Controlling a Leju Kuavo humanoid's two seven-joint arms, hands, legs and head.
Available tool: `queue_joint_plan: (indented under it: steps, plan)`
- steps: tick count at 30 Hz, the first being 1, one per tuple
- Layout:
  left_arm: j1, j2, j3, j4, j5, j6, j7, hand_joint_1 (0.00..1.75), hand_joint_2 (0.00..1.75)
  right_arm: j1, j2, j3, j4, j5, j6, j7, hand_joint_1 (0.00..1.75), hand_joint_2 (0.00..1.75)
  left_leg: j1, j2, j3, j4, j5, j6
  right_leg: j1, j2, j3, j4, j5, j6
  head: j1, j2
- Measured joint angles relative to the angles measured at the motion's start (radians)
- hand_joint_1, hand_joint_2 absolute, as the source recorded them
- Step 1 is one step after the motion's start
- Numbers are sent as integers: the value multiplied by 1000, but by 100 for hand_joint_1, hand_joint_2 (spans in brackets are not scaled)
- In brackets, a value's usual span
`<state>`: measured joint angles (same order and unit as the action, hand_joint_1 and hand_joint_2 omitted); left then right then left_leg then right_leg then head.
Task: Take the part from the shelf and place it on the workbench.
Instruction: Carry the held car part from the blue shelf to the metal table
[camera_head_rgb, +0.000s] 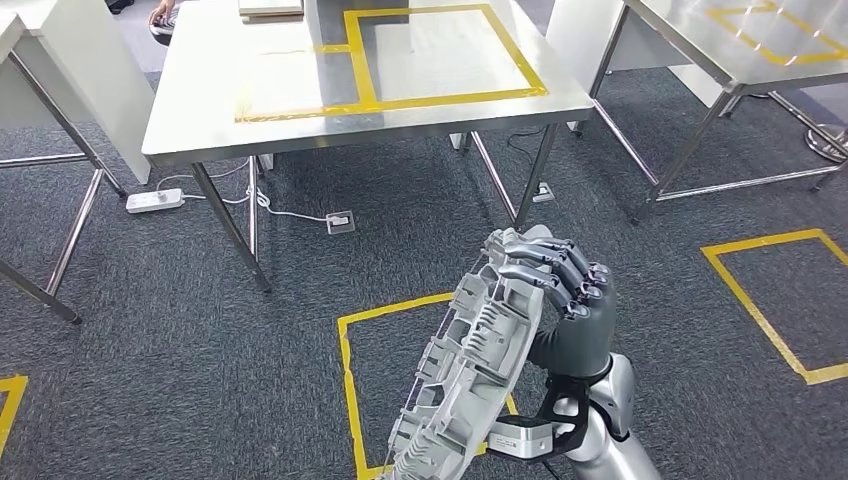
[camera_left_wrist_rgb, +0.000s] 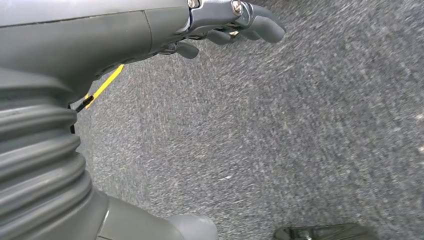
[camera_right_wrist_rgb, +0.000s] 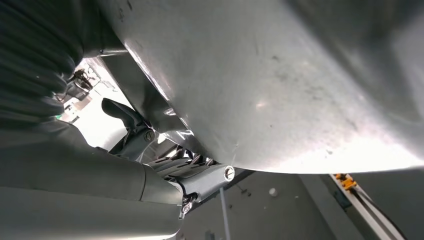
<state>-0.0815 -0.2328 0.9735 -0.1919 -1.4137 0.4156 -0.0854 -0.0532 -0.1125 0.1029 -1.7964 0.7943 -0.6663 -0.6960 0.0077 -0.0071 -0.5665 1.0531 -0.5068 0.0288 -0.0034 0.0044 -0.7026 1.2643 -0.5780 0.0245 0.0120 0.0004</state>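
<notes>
My right hand (camera_head_rgb: 565, 300) grips the part (camera_head_rgb: 470, 370), a long silver-grey cast metal piece with ribs and cut-outs, held upright and tilted over the carpet. Its dark fingers wrap over the part's upper end. In the right wrist view the part's smooth grey underside (camera_right_wrist_rgb: 280, 85) lies close against the hand (camera_right_wrist_rgb: 195, 175). The steel workbench (camera_head_rgb: 300, 130) with a yellow taped rectangle (camera_head_rgb: 440, 55) stands ahead, beyond the part. My left hand (camera_left_wrist_rgb: 225, 20) hangs over the grey carpet with its fingers loosely curled and nothing in them.
A yellow taped square (camera_head_rgb: 390, 310) marks the carpet under the part, another (camera_head_rgb: 780, 300) lies to the right. A second steel table (camera_head_rgb: 760, 50) stands at the right, a white one (camera_head_rgb: 40, 60) at the left. A power strip (camera_head_rgb: 155, 200) and cables lie under the workbench.
</notes>
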Motion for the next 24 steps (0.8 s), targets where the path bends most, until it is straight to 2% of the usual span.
queue_joint_plan:
  steps: [2, 3, 4, 5, 7, 9, 10, 12, 13, 14, 15, 16, 17, 19, 20, 23, 24]
  plan:
    - [0, -1, 0, 1, -2, 3, 1, 0, 175, -1, 0, -1, 0, 6, -2, 0, 175, 175, -2, 0, 23, -1, -17, -2, 7, -2, 29, -124, 98, -18, 0, 0]
    - [0, -2, 0, 1, -3, 4, 1, 0, 175, -3, 0, -1, 0, 9, -2, 0, 175, 175, -2, 0, 31, -2, -25, -5, 12, -4, 43, -179, 128, -26, 0, 0]
    - [-1, -3, 0, 1, -4, 5, 1, 0, 175, -5, 0, -1, 0, 11, -2, 0, 175, 175, -2, 1, 35, -6, -30, -10, 18, -6, 53, -214, 144, -32, 0, 0]
    - [-2, -3, 0, 2, -4, 7, 0, 0, 175, -6, 0, -2, 0, 12, -2, 0, 175, 175, -3, 2, 39, -8, -30, -16, 21, -6, 58, -230, 143, -37, 0, 0]
    - [-3, -3, 0, 1, -5, 10, -1, 0, 175, -8, 0, -3, 0, 12, -1, 0, 175, 175, -3, 4, 50, -10, -31, -31, 19, -2, 77, -244, 142, -43, 0, 0]
    - [-4, -3, 0, 0, -6, 11, -2, 0, 175, -11, 0, -3, 0, 12, -1, 0, 175, 175, -4, 4, 41, 30, -38, -43, 12, -1, 101, -253, 138, -52, -3, 0]
    - [-6, -2, 0, 0, -7, 11, -2, 0, 175, -13, 0, -3, 0, 12, -1, 0, 175, 175, -3, 4, 13, 77, -50, -46, 10, -2, 112, -256, 133, -55, -5, 0]
    - [-8, 0, -1, 0, -10, 9, -2, 0, 175, -16, 0, -3, 0, 12, 0, 0, 175, 175, -1, 4, -67, 194, -93, -52, 8, -2, 126, -256, 120, -60, -7, 0]
    - [-7, 2, -1, 0, -12, 7, -2, 0, 175, -16, 0, -3, 0, 12, 1, 0, 175, 175, -1, 4, -103, 234, -113, -53, 8, -1, 134, -256, 112, -60, -7, 0]
    - [-6, 5, -1, 0, -12, 5, -1, 0, 175, -16, 0, -3, 0, 12, 3, 0, 175, 175, 0, 4, -124, 243, -119, -54, 7, 1, 144, -255, 104, -59, -7, 0]
    - [-6, 7, -1, 0, -13, 2, -1, 0, 175, -16, 0, -3, 0, 12, 5, 0, 175, 175, 1, 4, -129, 222, -102, -55, 5, 2, 155, -255, 96, -57, -7, 0]
    - [-6, 9, -1, 0, -14, 1, -1, 0, 175, -16, 0, -3, 0, 11, 7, 0, 175, 175, 2, 4, -120, 171, -62, -56, 4, 3, 167, -255, 86, -54, -7, 0]
    - [-6, 11, -1, 0, -14, 0, -1, 0, 175, -16, 0, -3, 0, 11, 8, 0, 175, 175, 3, 4, -106, 106, -8, -56, 3, 4, 177, -254, 76, -50, -8, 0]
    - [-7, 12, -1, 0, -14, -3, -1, 0, 175, -17, 0, -3, 0, 11, 10, 0, 175, 175, 4, 5, -83, 13, 57, -49, 6, 6, 189, -250, 55, -39, -8, 0]
    - [-7, 12, -2, 0, -15, -4, -1, 0, 175, -17, 0, -3, 0, 11, 11, 0, 175, 175, 4, 5, -80, -4, 68, -42, 7, 7, 192, -245, 50, -31, -8, 0]
    - [-7, 12, -3, 0, -17, -5, -2, 0, 175, -15, 1, -4, 0, 10, 14, 0, 175, 175, 4, 3, -65, -6, 63, -17, 7, 6, 200, -227, 40, -14, -6, 0]
    - [-8, 12, -5, 0, -19, -6, -2, 0, 175, -16, 1, -5, 0, 10, 15, 0, 175, 175, 5, 3, -58, -7, 60, -10, 5, 5, 188, -202, 30, -9, -6, 0]
